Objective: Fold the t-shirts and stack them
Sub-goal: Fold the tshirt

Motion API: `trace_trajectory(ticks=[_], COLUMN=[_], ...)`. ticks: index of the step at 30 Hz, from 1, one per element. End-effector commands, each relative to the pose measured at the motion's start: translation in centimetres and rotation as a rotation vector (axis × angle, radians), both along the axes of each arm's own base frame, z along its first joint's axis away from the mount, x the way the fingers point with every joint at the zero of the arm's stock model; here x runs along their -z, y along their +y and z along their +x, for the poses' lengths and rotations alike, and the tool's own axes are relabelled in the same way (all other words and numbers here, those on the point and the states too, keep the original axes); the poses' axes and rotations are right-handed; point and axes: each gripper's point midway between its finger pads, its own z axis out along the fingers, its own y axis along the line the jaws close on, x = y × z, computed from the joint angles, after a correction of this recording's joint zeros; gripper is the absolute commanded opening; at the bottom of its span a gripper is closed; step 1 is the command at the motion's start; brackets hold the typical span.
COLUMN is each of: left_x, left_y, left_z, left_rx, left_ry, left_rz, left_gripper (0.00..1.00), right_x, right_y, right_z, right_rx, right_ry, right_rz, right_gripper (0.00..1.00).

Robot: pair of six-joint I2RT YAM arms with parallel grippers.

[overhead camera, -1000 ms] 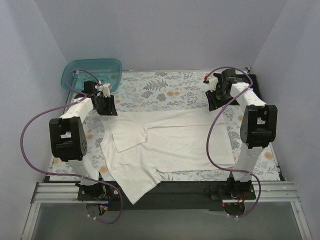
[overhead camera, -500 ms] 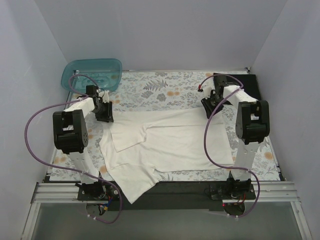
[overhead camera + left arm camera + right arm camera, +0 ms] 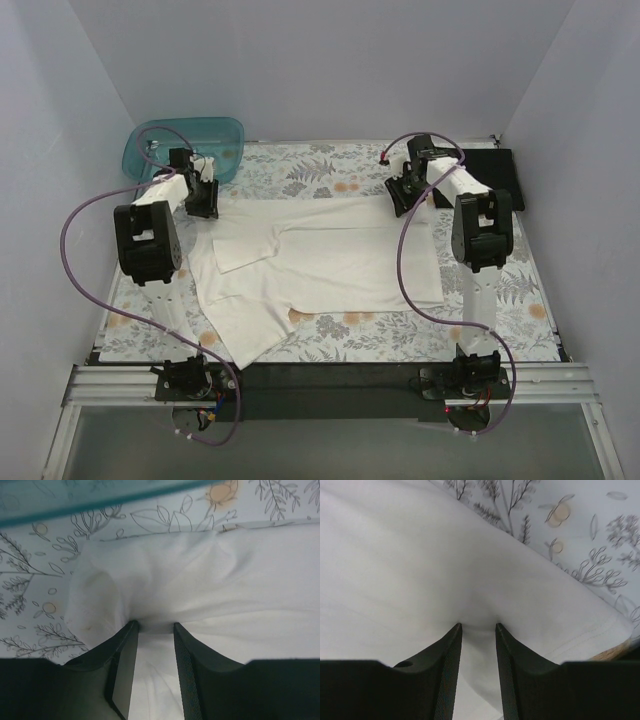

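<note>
Seen from above, a grey-and-orange floral patterned cloth [image 3: 300, 175] covers the table in front of two robot arms; a cream-white short-sleeved fabric t-shirt [image 3: 340, 270] lies spread flat across the middle of the cloth, with a loose flap reaching toward the cloth's near left edge; the left gripper [image 3: 204, 205] is down at the shirt's far left corner, on the cloth's far left side; the right gripper [image 3: 398, 203] is down at the shirt's far right corner, on the cloth's far right side; a translucent teal plastic tub [image 3: 185, 145] sits at the cloth's far left corner, just beyond the left gripper; a black fabric t-shirt [image 3: 497, 170] lies flat at the cloth's far right corner, apart from the cream one. In the left wrist view, the dark fingers [image 3: 122, 655] of the left gripper [image 3: 155, 626] stand part open on the cream shirt [image 3: 225, 580]; white fabric fills the narrow gap between them and wrinkles fan out from the tips; the floral cloth [image 3: 165, 515] shows beyond the shirt's edge, and the teal tub's rim [image 3: 100, 500] crosses the top of the view, over the cloth. In the right wrist view, the right gripper [image 3: 477, 626] likewise has its dark fingers part open on the cream shirt [image 3: 420, 570]; the shirt's stitched hem runs along the right, and the floral cloth [image 3: 580, 530] lies bare past it in the upper right.
</note>
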Motion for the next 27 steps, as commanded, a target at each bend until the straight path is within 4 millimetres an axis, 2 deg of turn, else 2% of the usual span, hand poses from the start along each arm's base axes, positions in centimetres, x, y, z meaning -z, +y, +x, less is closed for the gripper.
trace_trajectory(ticks=[1,3,6,7,8,10,11,12,13,14,15,16,17,18,19,20,21,22,23,24,25,26,27], left_x=[0.0,0.2,-1.0,-1.9,-2.7,-5.5,-7.1,-8.2,-11.2,-12.0,-13.1,-15.1,-15.2,-15.4,-17.1,-17.3,-15.8,-17.2,-16.8,-15.9,-15.9,-16.6,-16.3], left_y=[2.5,3.2,2.7,2.5,1.1,0.0,-1.4,-1.9,-2.4,-3.3,-3.7,-3.8,-3.9,-4.7,-4.9,-4.7,-5.0,-4.9,-4.9,-5.3,-5.4,-5.9,-6.4], left_z=[1.9,2.4,3.6,4.1,4.3,4.1,4.0,3.4,3.0,2.1,1.3,0.4,-0.7,-2.5,-3.9,-5.0,-7.2,-8.5,-9.6,-11.6,-12.6,-13.9,-15.9], left_rx=[-0.026,-0.028,-0.001,0.006,0.043,0.072,0.119,0.141,0.178,0.219,0.242,0.272,0.300,0.344,0.379,0.414,0.428,0.454,0.484,0.491,0.501,0.528,0.579], left_ry=[-0.029,-0.031,-0.071,-0.092,-0.108,-0.137,-0.164,-0.168,-0.226,-0.234,-0.245,-0.285,-0.279,-0.251,-0.280,-0.288,-0.239,-0.274,-0.268,-0.224,-0.217,-0.225,-0.186], left_rz=[0.065,0.063,0.031,0.012,-0.051,-0.106,-0.167,-0.186,-0.197,-0.228,-0.232,-0.211,-0.204,-0.234,-0.223,-0.208,-0.231,-0.205,-0.190,-0.207,-0.220,-0.228,-0.248], left_gripper=[0.34,0.34,0.34,0.34,0.35,0.36,0.37,0.37,0.38,0.39,0.41,0.43,0.44,0.46,0.48,0.49,0.51,0.51,0.52,0.52,0.53,0.53,0.54], right_x=[0.8,1.0,-0.2,-0.6,-1.2,-3.8,-4.9,-7.4,-8.5,-11.2,-12.0,-13.1,-15.1,-15.1,-15.5,-16.5,-16.6,-14.7,-15.8,-15.4,-13.0,-13.6,-12.6], right_y=[-0.3,-0.3,0.0,0.0,0.1,0.3,0.5,0.7,0.9,0.9,1.3,1.3,1.2,1.3,1.2,1.0,0.9,0.7,0.6,0.3,0.2,-0.1,-0.5], right_z=[3.3,3.8,4.8,5.0,5.2,5.7,5.8,5.7,5.4,4.9,4.2,3.8,2.7,1.7,0.8,-0.9,-2.0,-4.1,-6.1,-7.4,-10.0,-12.0,-13.5], right_rx=[0.036,0.045,0.054,0.057,0.055,0.046,0.027,0.009,-0.005,-0.024,-0.043,-0.055,-0.081,-0.099,-0.117,-0.131,-0.165,-0.184,-0.208,-0.237,-0.284,-0.322,-0.350], right_ry=[-0.059,-0.064,-0.097,-0.107,-0.122,-0.171,-0.196,-0.238,-0.255,-0.304,-0.307,-0.321,-0.345,-0.329,-0.327,-0.321,-0.316,-0.255,-0.261,-0.247,-0.182,-0.181,-0.158], right_rz=[-0.009,-0.010,-0.002,0.001,0.006,0.023,0.029,0.053,0.065,0.077,0.097,0.104,0.104,0.109,0.103,0.099,0.097,0.091,0.092,0.078,0.054,0.041,0.011], right_gripper=[0.41,0.41,0.41,0.41,0.42,0.45,0.50,0.53,0.55,0.60,0.62,0.64,0.68,0.70,0.74,0.79,0.80,0.81,0.95,0.97,0.96,0.92,0.90])
